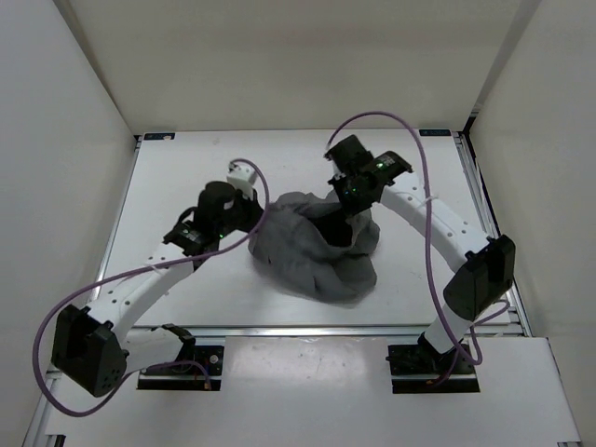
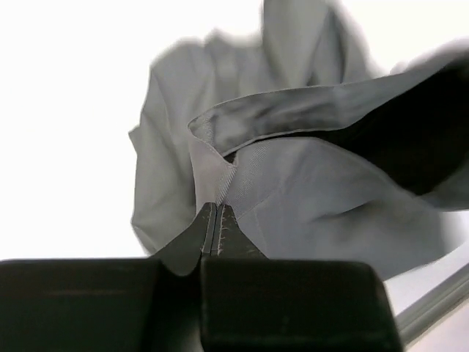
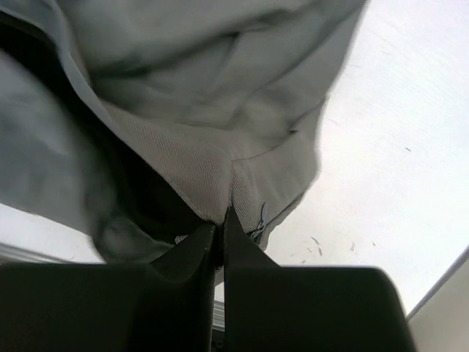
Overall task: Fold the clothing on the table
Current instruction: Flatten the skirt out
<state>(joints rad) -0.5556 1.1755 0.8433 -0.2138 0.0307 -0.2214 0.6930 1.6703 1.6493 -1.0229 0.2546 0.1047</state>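
The clothing is a crumpled dark grey heap in the middle of the white table. My left gripper is at the heap's left edge. In the left wrist view its jaws are shut on a fold of the clothing. My right gripper reaches down into the top of the heap and lifts a ridge of fabric. The right wrist view has the gripper pinched on a hemmed edge of the clothing, which hangs above the table.
White side walls enclose the table on three sides. Metal rails run along its edges, and one rail lies close by in the left wrist view. Purple cables loop off both arms.
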